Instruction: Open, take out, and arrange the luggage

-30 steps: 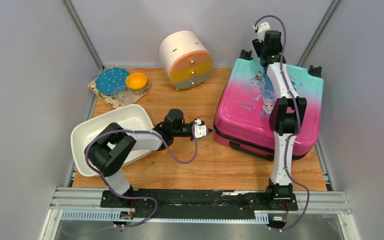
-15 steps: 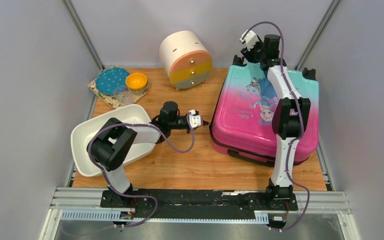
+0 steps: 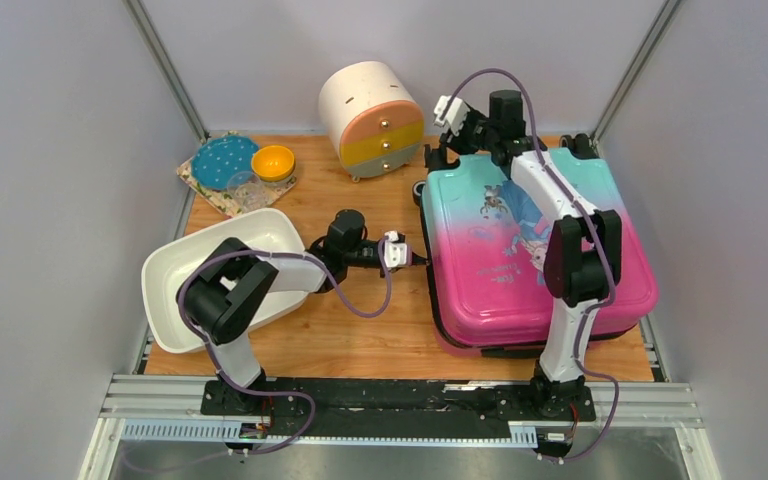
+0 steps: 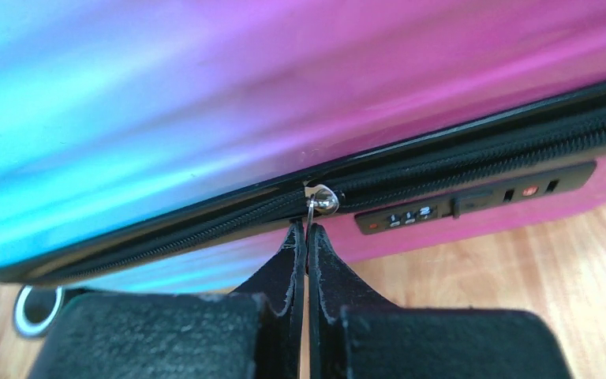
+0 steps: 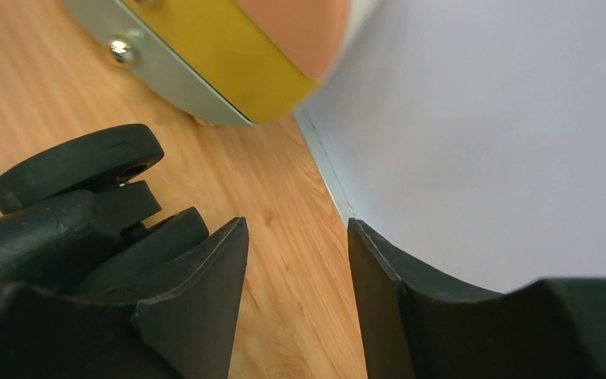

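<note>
High rear top view; close low wrist views, all three on the luggage [image 3: 480, 280].

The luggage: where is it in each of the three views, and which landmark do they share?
Top external: the luggage lies flat at right on the table.
Left wrist: the luggage fills the upper frame; the left gripper pinches its zipper pull.
Right wrist: only one black wheel, at left.
Shared landmark: the wooden table.
</note>
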`<state>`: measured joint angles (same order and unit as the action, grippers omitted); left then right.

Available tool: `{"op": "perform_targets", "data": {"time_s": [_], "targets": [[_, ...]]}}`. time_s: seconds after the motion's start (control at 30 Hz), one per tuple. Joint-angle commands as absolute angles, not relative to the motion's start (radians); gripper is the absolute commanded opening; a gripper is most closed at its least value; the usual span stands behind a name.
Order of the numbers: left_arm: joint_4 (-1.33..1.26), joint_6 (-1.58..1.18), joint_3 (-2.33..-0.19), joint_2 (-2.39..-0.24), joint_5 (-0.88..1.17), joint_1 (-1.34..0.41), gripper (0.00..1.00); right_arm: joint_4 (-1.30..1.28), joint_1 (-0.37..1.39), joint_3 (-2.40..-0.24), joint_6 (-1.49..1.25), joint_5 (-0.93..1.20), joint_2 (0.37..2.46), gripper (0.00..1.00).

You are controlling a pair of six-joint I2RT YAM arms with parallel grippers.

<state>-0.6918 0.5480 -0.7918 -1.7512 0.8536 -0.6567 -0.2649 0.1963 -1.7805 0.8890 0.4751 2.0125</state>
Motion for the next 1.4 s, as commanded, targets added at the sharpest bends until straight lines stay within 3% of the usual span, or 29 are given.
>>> {"op": "perform_targets", "data": {"time_s": [0.0, 0.5, 0.63, 0.83, 0.93, 1.07, 1.17, 1.37], "targets": [[-0.862, 0.578, -0.796, -1.718, 0.715, -0.631, 0.0, -0.621, 0.342, -1.622, 0.851, 0.69, 1.861, 0.54], [-0.818, 0.621, -0.952, -1.839, 0.624, -0.477, 0.0, -0.644, 0.417, -1.535, 0.81, 0.703, 1.767, 0.56], [-0.805, 0.646, -1.05, -1.925, 0.603, -0.459, 0.0, -0.595, 0.407, -1.577, 0.692, 0.658, 1.729, 0.62], [-0.81, 0.623, -1.046, -1.919, 0.646, -0.465, 0.0, -0.586, 0.244, -1.75, 0.341, 0.447, 1.634, 0.73], [-0.816, 0.64, -0.988, -1.879, 0.678, -0.469, 0.0, -0.559, 0.057, -1.796, 0.223, 0.381, 1.565, 0.77], [-0.819, 0.638, -0.943, -1.839, 0.699, -0.474, 0.0, -0.554, -0.229, -1.836, 0.207, 0.243, 1.554, 0.75], [-0.821, 0.649, -0.93, -1.822, 0.716, -0.485, 0.0, -0.571, -0.342, -1.835, 0.264, 0.155, 1.598, 0.71], [-0.825, 0.66, -0.92, -1.792, 0.756, -0.525, 0.0, -0.632, -0.419, -1.847, 0.385, 0.098, 1.753, 0.64]]}}
